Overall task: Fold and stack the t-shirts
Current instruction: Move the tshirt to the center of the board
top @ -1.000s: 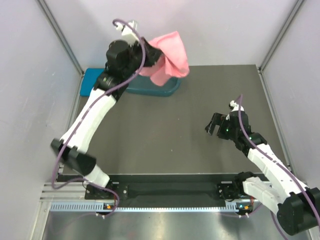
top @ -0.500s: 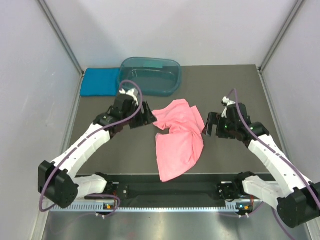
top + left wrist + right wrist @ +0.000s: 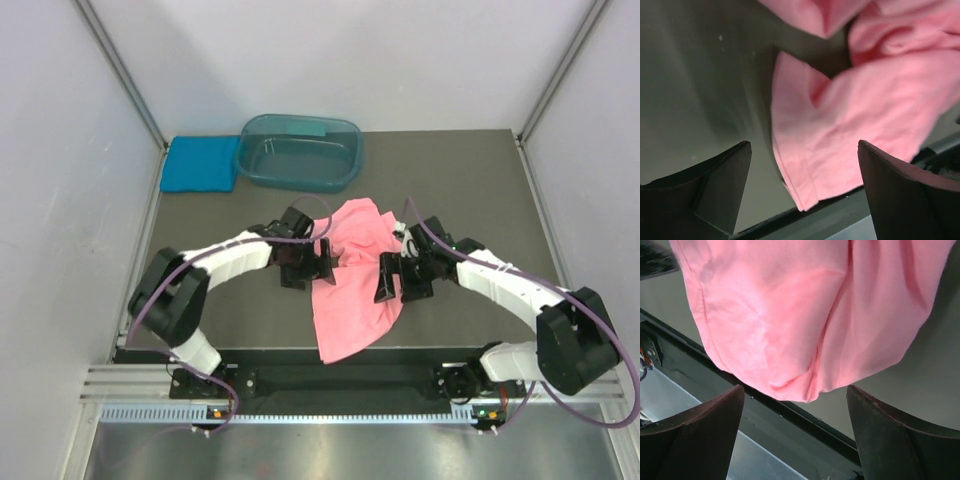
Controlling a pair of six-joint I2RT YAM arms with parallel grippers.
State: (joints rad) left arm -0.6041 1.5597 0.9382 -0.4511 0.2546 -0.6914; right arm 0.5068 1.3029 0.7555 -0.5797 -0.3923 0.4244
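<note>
Tools low at mid-bench, one on each side of the salmon-pink t-shirt (image 3: 352, 285)! It lies crumpled on the dark bench (image 3: 470, 180), one end reaching toward the near edge. At its left side the left tool (image 3: 312, 268) has fingers wide apart, gripping nothing. On the right side, the right tool (image 3: 397, 282) is spread too, with pink cloth just beyond the tips. Far back left, the teal-blue t-shirt (image 3: 200, 164) lies folded beside the see-through tub (image 3: 300, 152).

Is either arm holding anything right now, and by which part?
Nothing is held. Left and right jaws both stand open above the pink shirt.
</note>
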